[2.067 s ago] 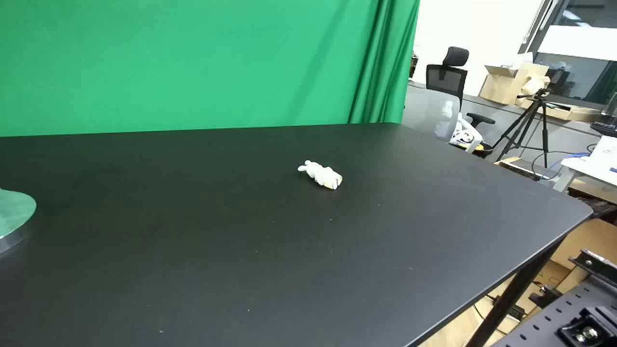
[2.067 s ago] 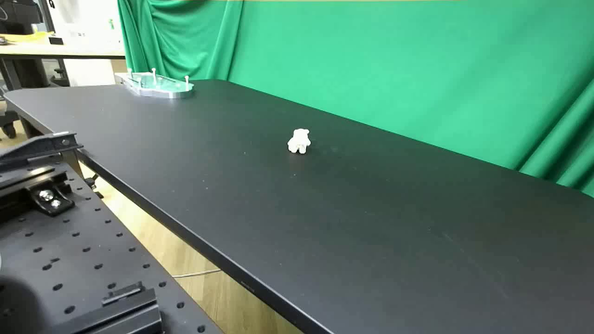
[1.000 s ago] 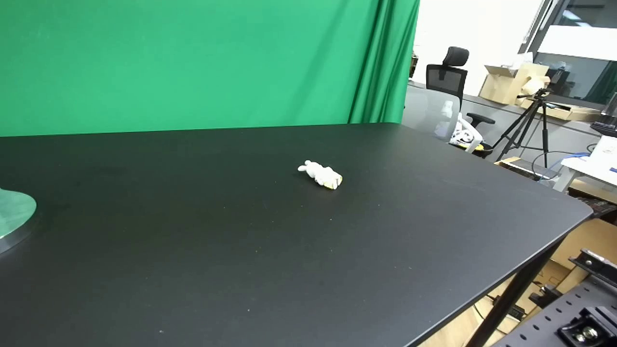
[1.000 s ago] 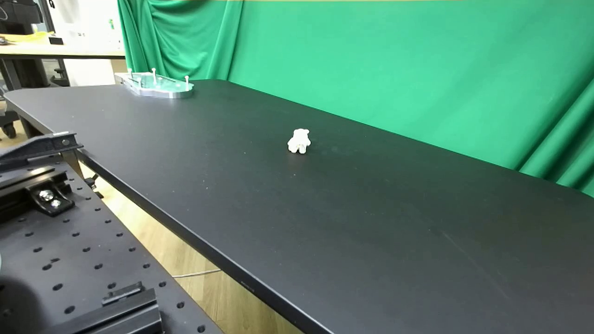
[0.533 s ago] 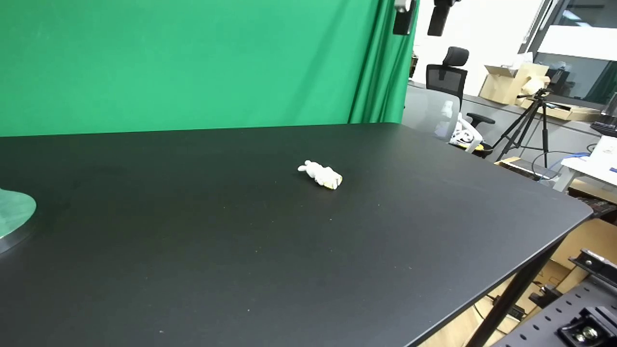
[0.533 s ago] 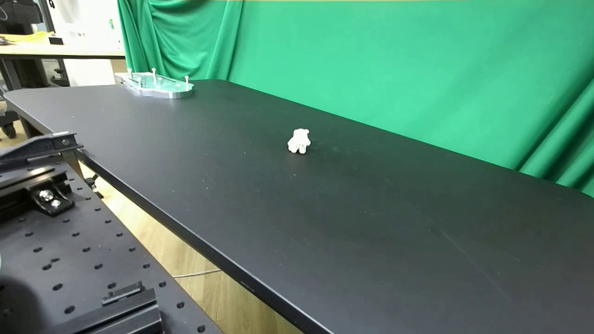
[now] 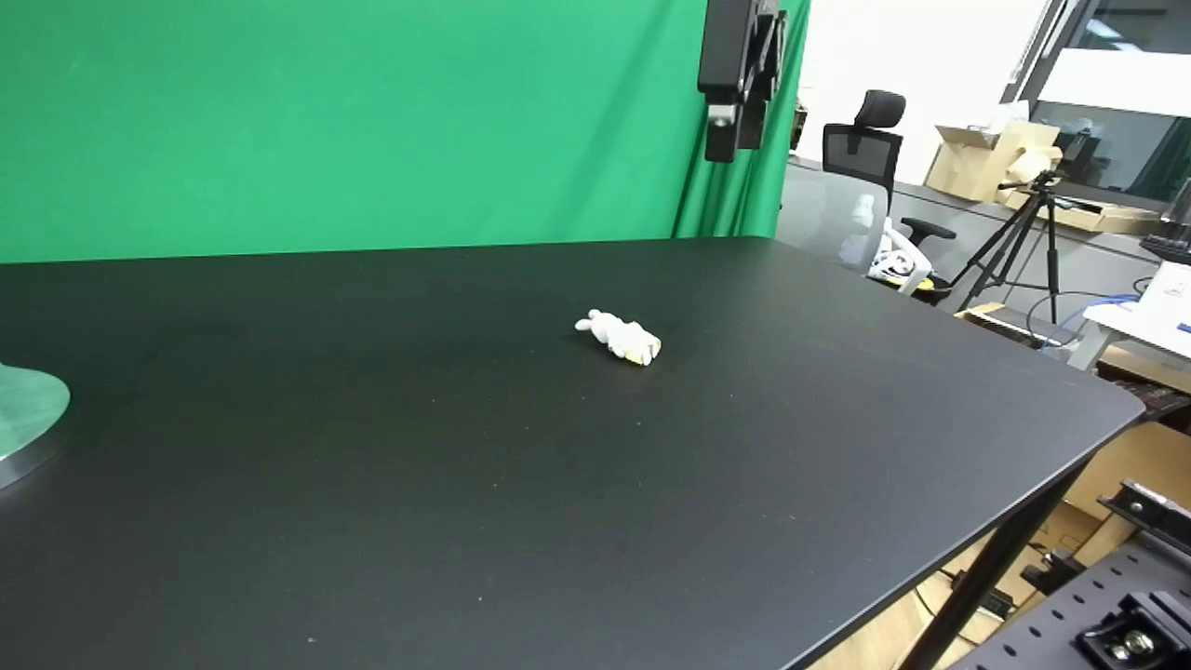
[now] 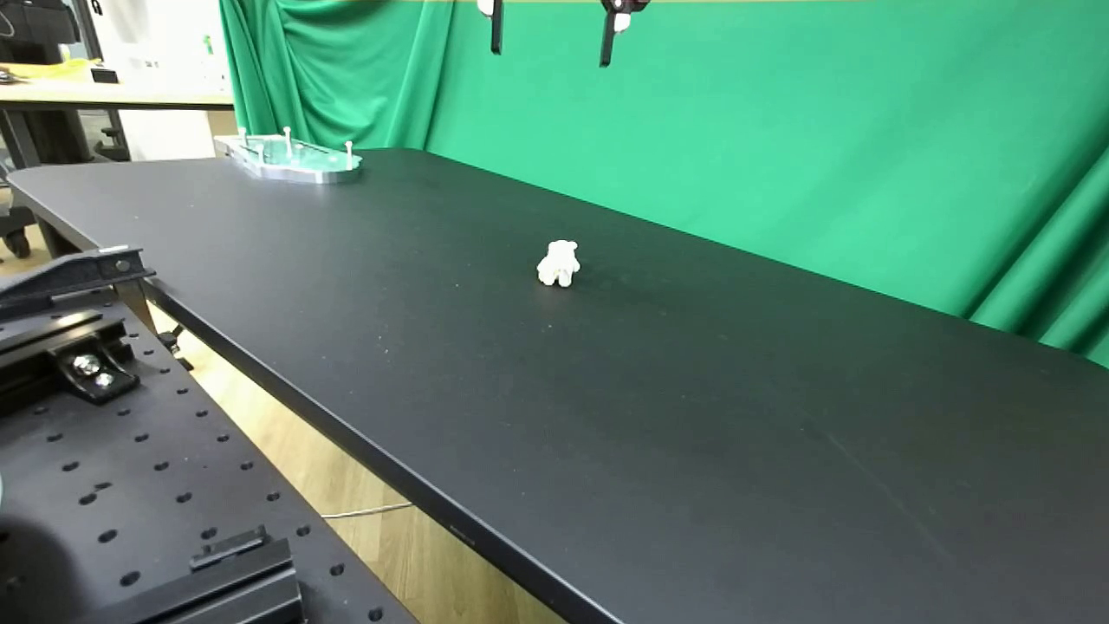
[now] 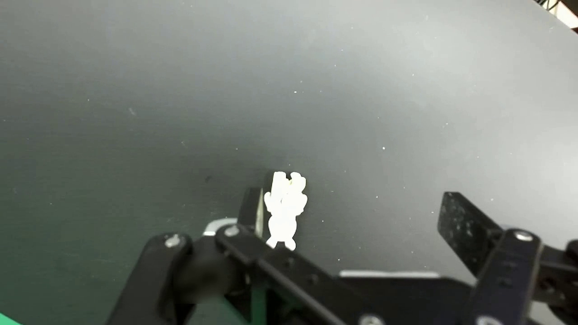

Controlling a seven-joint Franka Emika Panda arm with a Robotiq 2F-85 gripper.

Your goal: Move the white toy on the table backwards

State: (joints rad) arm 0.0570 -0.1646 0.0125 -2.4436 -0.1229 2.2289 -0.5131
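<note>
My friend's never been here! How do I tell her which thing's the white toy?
Find the big green curtain, then the black table in front of it. On top, away from the edges, lies the white toy. Unlike the bigger, flat, pale green plate near one end, it's small, white and lumpy, with stubby bits sticking out.

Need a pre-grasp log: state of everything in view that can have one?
Tool: open, holding nothing, above the table
White toy: lying on the table, apart from the tool
Plate with posts: flat on the table
Green curtain: hanging, partly in folds
Tripod: standing, legs spread
Black mesh chair: upright, partly hidden
Cardboard box: top looks open
</note>
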